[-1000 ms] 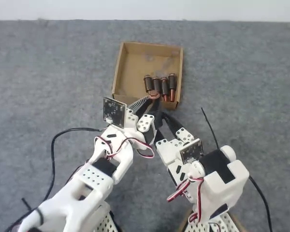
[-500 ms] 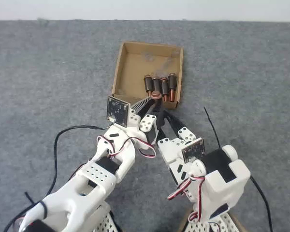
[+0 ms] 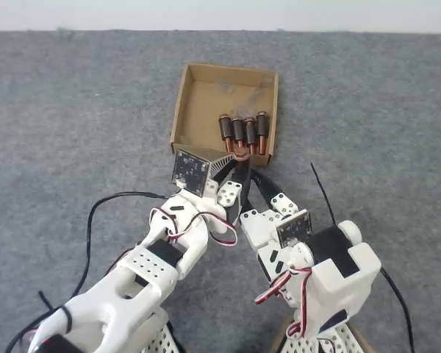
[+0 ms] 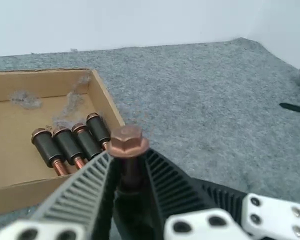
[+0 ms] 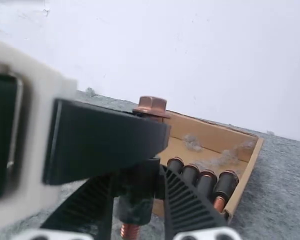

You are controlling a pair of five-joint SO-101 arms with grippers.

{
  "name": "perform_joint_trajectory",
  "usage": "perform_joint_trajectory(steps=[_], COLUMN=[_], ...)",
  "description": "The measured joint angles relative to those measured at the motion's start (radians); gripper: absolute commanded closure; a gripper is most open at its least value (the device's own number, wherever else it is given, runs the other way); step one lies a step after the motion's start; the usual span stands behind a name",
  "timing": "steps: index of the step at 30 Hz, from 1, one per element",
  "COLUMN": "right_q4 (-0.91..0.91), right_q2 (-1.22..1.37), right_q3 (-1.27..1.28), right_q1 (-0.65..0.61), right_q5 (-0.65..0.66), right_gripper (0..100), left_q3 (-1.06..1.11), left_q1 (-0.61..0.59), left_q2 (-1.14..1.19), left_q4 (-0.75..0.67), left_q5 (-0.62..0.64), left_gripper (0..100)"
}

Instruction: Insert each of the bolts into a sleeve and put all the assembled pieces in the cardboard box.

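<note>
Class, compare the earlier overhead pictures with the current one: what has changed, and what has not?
The left gripper sank a little, and the piece shifted slightly with it. Nothing was taken or let go: both grippers' jaws stay shut on the piece. The right gripper hardly moved; the box and its four pieces stayed put.

Bright, even light; soft shadows

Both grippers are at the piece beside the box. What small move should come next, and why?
Probably open the left gripper: it and the right gripper both clamp the piece by the box wall, so the right can then carry it in.
</note>
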Motion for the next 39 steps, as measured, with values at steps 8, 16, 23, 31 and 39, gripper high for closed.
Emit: perform_joint_trajectory(steps=[8, 16, 23, 31, 39], right_q4=[0.000, 0.000, 0.000, 0.000, 0.000], right_q2=[0.000, 0.000, 0.000, 0.000, 0.000], right_q3=[0.000, 0.000, 0.000, 0.000, 0.000], right_q1=[0.012, 0.034, 0.034, 0.034, 0.034], right_q5=[0.002, 0.002, 0.002, 0.002, 0.002], right_gripper=[99.2, 99.2, 99.2, 99.2, 99.2], left_q3=[0.000, 0.000, 0.000, 0.000, 0.002], left_q1=[-0.006, -0.015, -0.015, -0.015, -0.002], left_q2=[0.011, 0.011, 0.012, 0.012, 0.012], left_q4=[0.006, 0.012, 0.012, 0.012, 0.012], left_q5=[-0.003, -0.003, -0.003, 0.008, 0.031], left_gripper=[83, 82, 82, 82, 82])
